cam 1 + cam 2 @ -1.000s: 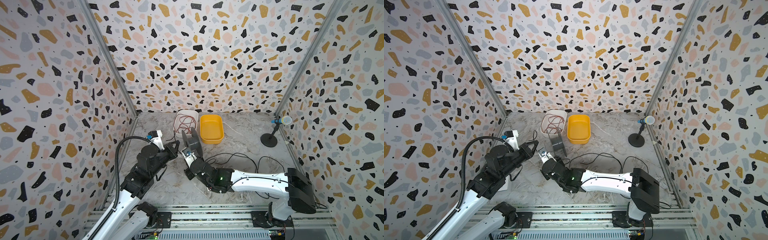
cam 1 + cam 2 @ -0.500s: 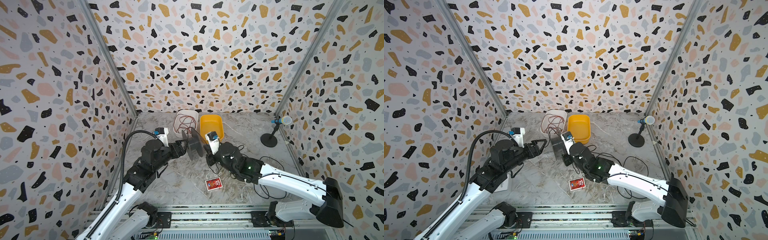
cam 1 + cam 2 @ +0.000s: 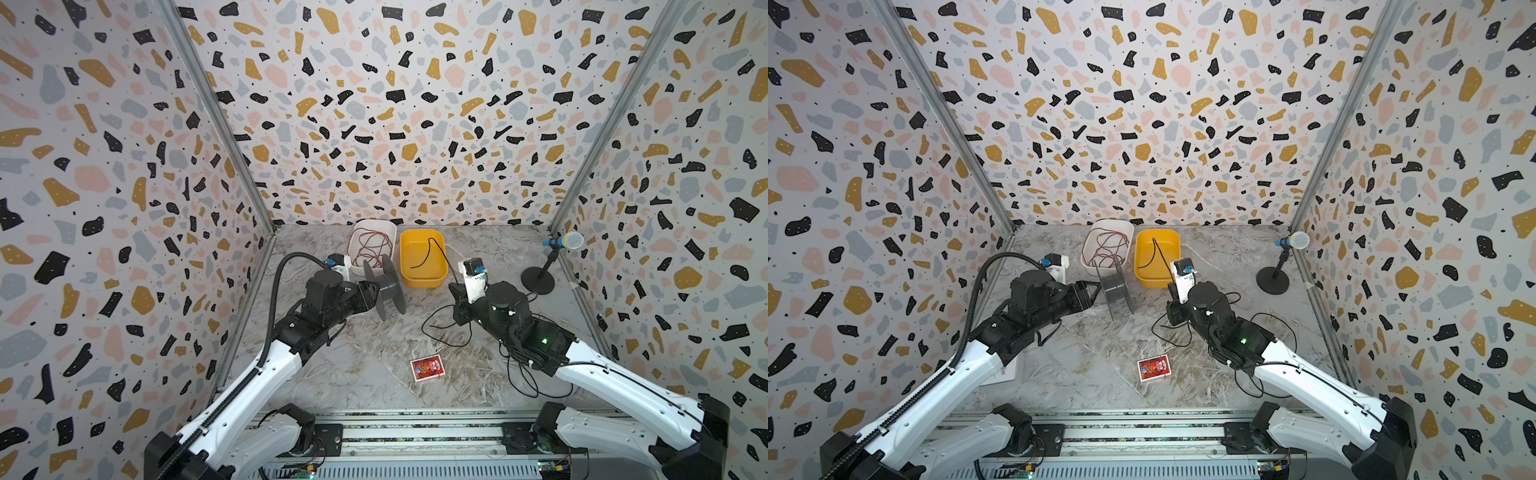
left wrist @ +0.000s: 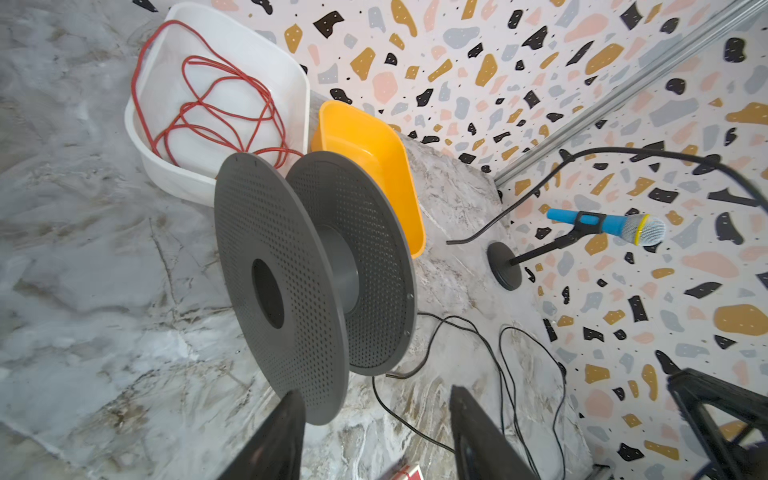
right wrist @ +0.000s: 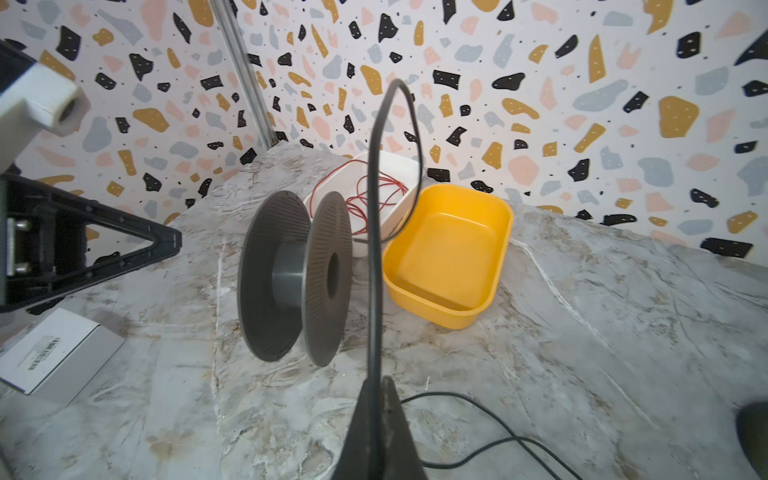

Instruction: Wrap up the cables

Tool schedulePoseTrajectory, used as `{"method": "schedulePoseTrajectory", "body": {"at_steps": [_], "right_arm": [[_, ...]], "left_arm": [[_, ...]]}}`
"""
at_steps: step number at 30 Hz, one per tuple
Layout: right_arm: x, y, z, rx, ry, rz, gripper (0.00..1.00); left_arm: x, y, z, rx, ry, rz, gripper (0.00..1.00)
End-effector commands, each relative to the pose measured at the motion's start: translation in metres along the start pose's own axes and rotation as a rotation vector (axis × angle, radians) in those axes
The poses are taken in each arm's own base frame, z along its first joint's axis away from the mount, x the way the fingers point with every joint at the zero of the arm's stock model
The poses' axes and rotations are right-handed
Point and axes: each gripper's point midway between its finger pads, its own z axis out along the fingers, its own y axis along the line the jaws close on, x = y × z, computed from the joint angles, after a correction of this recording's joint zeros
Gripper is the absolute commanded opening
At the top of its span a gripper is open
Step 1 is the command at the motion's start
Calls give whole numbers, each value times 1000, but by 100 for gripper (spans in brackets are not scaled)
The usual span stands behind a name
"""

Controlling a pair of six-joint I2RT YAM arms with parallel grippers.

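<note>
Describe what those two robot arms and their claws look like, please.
The left arm and right arm are white shells with black joints. A ribbed black hose loops along the left; a green light glows on the right. The left gripper and right gripper have black, skeletal triangular fingers.

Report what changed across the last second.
The right gripper pulled back from beside the spool to the right, shut on the black cable, whose end now arcs over the yellow tub. The left gripper opened beside the spool. Spool, white tub and microphone stayed put.
</note>
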Motion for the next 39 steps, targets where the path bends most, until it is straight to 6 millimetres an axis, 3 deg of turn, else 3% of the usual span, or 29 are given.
{"method": "schedulePoseTrajectory", "body": {"at_steps": [1, 10, 19, 28, 39], "right_arm": [[8, -14, -7, 57, 10, 2, 0], [34, -26, -8, 104, 58, -25, 0], [44, -32, -12, 113, 61, -21, 0], [38, -33, -15, 102, 10, -9, 0], [37, -28, -11, 79, 10, -10, 0]], "left_arm": [[-13, 2, 10, -27, -63, 8, 52], [-2, 12, 49, -120, -16, 49, 44], [5, 18, 66, -197, 16, 129, 35], [12, 30, 62, -264, 75, 242, 13], [19, 29, 40, -258, 164, 410, 9]]}}
